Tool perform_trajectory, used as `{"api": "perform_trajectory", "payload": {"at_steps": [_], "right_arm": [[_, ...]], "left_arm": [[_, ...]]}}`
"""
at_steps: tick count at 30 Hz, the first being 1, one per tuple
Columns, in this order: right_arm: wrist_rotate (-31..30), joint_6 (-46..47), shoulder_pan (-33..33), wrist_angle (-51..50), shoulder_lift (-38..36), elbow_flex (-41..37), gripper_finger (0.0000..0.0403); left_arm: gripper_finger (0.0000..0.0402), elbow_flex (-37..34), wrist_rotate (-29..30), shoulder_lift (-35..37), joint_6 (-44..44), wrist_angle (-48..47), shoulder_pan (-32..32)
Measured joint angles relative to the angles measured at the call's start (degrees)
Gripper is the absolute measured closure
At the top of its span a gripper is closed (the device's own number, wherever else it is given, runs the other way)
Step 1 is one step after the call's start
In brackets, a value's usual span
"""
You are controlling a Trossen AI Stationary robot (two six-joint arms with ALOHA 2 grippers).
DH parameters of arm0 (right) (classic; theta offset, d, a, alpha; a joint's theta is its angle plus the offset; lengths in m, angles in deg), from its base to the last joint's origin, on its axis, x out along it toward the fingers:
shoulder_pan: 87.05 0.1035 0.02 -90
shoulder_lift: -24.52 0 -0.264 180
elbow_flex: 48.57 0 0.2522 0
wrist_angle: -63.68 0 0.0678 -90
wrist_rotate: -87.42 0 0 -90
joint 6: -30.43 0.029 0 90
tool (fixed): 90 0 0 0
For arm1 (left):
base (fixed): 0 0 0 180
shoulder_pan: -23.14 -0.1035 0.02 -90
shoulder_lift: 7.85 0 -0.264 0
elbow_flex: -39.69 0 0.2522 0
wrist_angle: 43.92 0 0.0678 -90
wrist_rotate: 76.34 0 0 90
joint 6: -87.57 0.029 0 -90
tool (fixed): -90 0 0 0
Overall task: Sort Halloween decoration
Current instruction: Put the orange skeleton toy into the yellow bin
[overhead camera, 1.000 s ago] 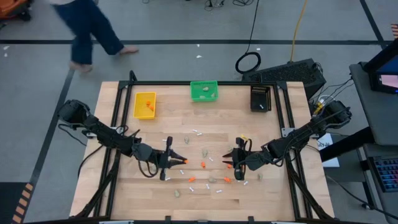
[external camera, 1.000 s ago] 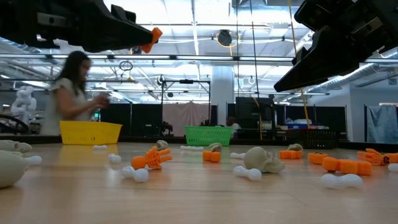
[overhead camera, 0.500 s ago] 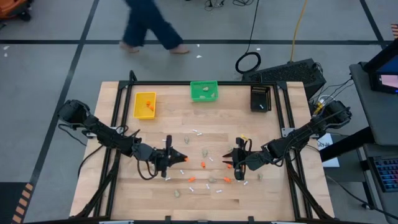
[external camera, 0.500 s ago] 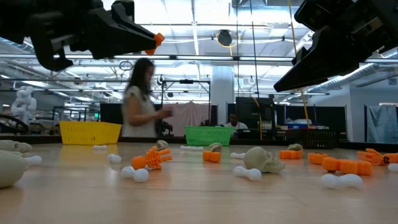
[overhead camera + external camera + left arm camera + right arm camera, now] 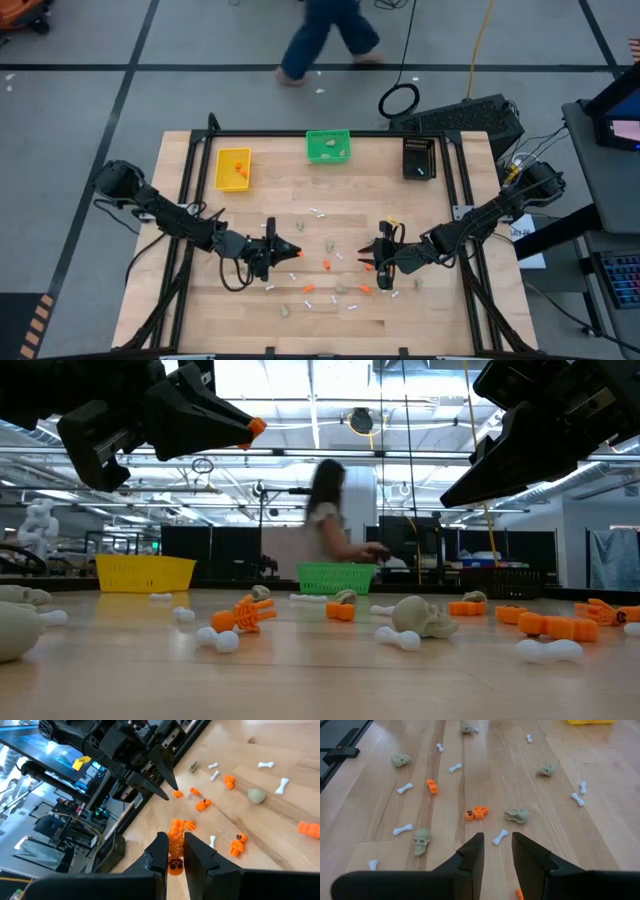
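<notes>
Small orange figures, beige skulls and white bones lie scattered over the middle of the wooden table [image 5: 330, 265]. My left gripper [image 5: 296, 254] hovers above the table left of centre, shut on an orange skeleton figure [image 5: 175, 832]; in the low view the figure shows as an orange tip [image 5: 256, 427]. My right gripper [image 5: 364, 255] hovers right of centre and faces the left one. It is open, with nothing between its fingers [image 5: 497, 847]. Below it on the table lie a bone [image 5: 500, 836], a skull [image 5: 517, 814] and an orange figure [image 5: 476, 812]. My left gripper pinches the orange skeleton figure between its two fingers. The head end [image 5: 175, 865] sits back between the fingers and the body [image 5: 176, 827] sticks out past the fingertips. The fingers run nearly level toward the table's right side, along the figure. The figure is lifted clear of the table.
A yellow bin [image 5: 232, 168], a green bin [image 5: 328, 146] and a black bin [image 5: 419, 157] stand along the far edge. A person [image 5: 330, 35] walks on the floor beyond the table. The two grippers' tips stand close together over the scattered pieces.
My left gripper has rolled about its own pointing line while staying in place, still shut on the orange figure. My right gripper has kept still. The person behind the table has walked from left to right.
</notes>
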Motion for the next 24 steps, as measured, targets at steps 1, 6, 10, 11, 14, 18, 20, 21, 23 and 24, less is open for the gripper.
{"api": "perform_trajectory", "payload": {"at_steps": [1, 6, 10, 11, 14, 18, 20, 21, 23, 24], "right_arm": [[0.0, 0.0, 0.0, 0.0, 0.0, 0.0, 0.0314], [0.0, 0.0, 0.0, 0.0, 0.0, 0.0, 0.0314], [0.0, 0.0, 0.0, 0.0, 0.0, 0.0, 0.0314], [0.0, 0.0, 0.0, 0.0, 0.0, 0.0, 0.0314], [0.0, 0.0, 0.0, 0.0, 0.0, 0.0, 0.0314], [0.0, 0.0, 0.0, 0.0, 0.0, 0.0, 0.0314], [0.0, 0.0, 0.0, 0.0, 0.0, 0.0, 0.0314], [0.0, 0.0, 0.0, 0.0, 0.0, 0.0, 0.0314], [0.0, 0.0, 0.0, 0.0, 0.0, 0.0, 0.0314], [0.0, 0.0, 0.0, 0.0, 0.0, 0.0, 0.0314]], "left_arm": [[0.0367, 0.0, 0.0, 0.0, 0.0, 0.0, 0.0], [0.0367, 0.0, 0.0, 0.0, -2.5, 0.0, 0.0], [0.0367, 0.0, 0.0, 0.0, -10.1, 0.2, 0.0], [0.0367, 0.0, 0.0, 0.0, -11.6, 0.2, 0.0], [0.0367, 0.0, 0.0, 0.0, -17.1, 0.2, 0.0], [0.0367, 0.0, 0.0, 0.0, -27.3, 0.2, 0.0], [0.0367, 0.0, 0.0, 0.0, -31.8, 0.2, 0.0], [0.0367, 0.0, 0.0, 0.0, -33.7, 0.2, 0.0], [0.0367, 0.0, -0.2, 0.0, -36.6, 0.2, 0.0], [0.0367, 0.0, -0.2, 0.0, -37.4, 0.2, 0.0]]}}
